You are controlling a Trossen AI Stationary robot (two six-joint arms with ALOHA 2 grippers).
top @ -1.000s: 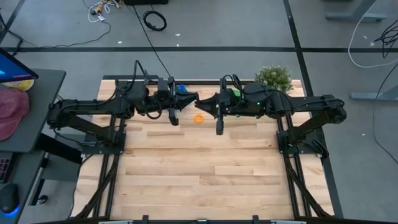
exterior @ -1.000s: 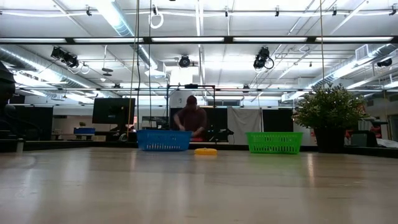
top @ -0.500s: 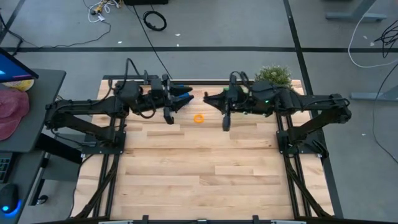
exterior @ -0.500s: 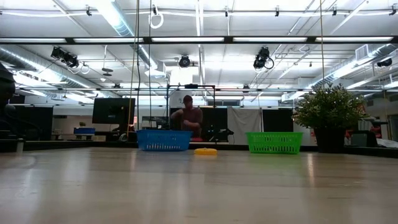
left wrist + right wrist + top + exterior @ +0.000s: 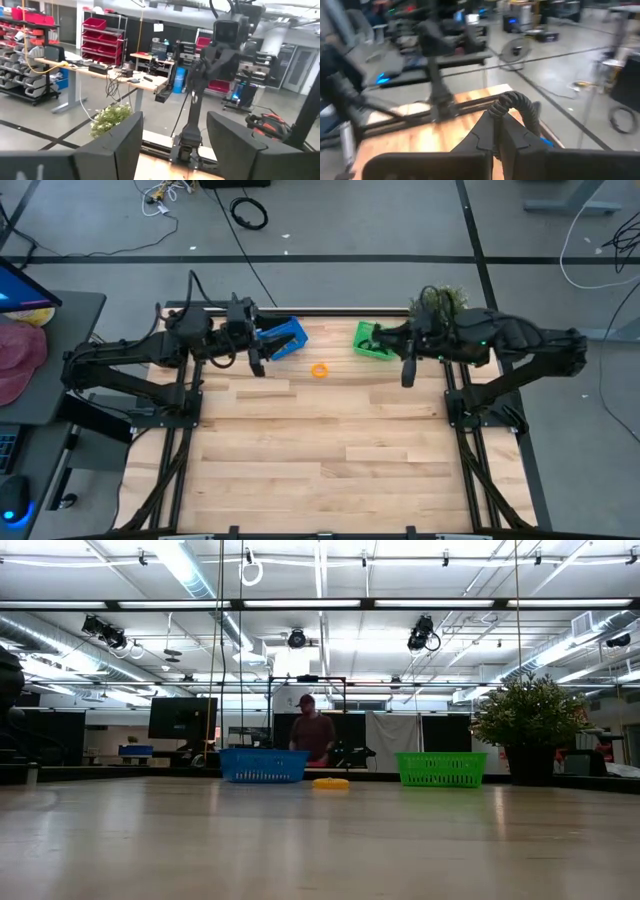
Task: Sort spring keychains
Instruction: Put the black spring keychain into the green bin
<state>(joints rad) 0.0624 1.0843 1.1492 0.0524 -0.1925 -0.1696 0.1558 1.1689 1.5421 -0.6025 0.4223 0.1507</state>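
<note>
One orange spring keychain (image 5: 319,370) lies on the bench (image 5: 320,460) between the blue basket (image 5: 284,337) and green basket (image 5: 371,340); a black one can be made out in the right gripper. Left gripper (image 5: 172,145), beside the blue basket, has jaws released. Right gripper (image 5: 498,131), near the green basket, has jaws clenched on the black spring keychain. The plant (image 5: 440,297) is partly hidden by the right arm.

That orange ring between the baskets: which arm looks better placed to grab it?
Probably the left. The orange ring lies nearer the left gripper, whose fingers are open; the right gripper sits farther off, shut.
</note>
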